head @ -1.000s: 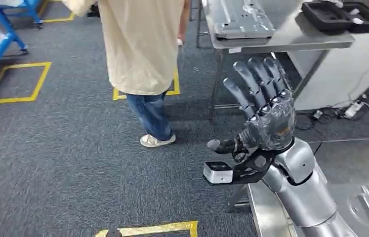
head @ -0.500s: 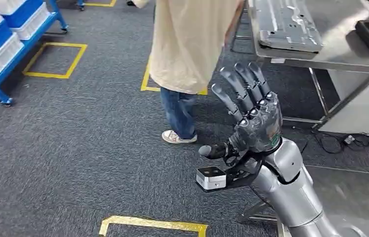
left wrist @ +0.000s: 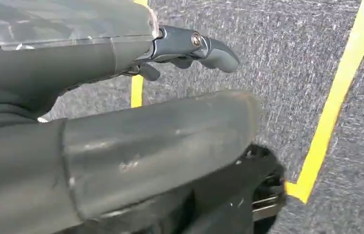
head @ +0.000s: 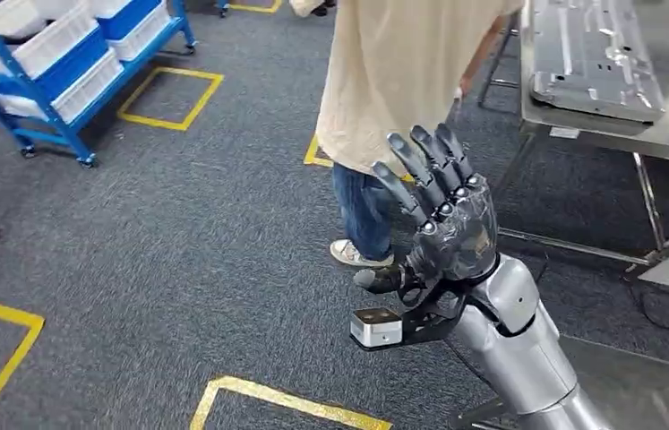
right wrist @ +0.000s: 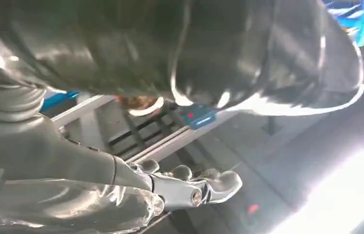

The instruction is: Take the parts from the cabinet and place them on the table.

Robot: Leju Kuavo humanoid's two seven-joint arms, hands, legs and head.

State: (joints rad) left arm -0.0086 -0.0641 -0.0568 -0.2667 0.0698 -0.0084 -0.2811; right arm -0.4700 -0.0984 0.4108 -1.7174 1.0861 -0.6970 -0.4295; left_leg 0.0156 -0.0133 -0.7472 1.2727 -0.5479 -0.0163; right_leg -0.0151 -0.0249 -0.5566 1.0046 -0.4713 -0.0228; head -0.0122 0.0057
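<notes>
My right hand (head: pixel 445 219) is raised in front of me in the head view, fingers spread and straight, holding nothing. The right wrist view shows the same hand (right wrist: pixel 121 192) close up, its fingers (right wrist: pixel 209 187) extended and bare. My left hand (left wrist: pixel 150 141) hangs over the grey carpet in the left wrist view, thumb and fingers (left wrist: pixel 204 46) apart with nothing between them. A flat grey metal part (head: pixel 590 54) lies on a steel table (head: pixel 581 130) at the upper right. A blue rack (head: pixel 71 63) with white bins stands at the upper left.
A person in a cream coat (head: pixel 402 81), jeans and pale shoes stands just beyond my right hand, beside the table. Yellow tape squares (head: pixel 169 98) mark the grey carpet. A steel surface (head: pixel 644 394) lies low at the right.
The whole picture has slid to the right, so the camera has turned left: the blue rack has come into view and the table has drifted toward the right edge. My right hand stays raised and spread.
</notes>
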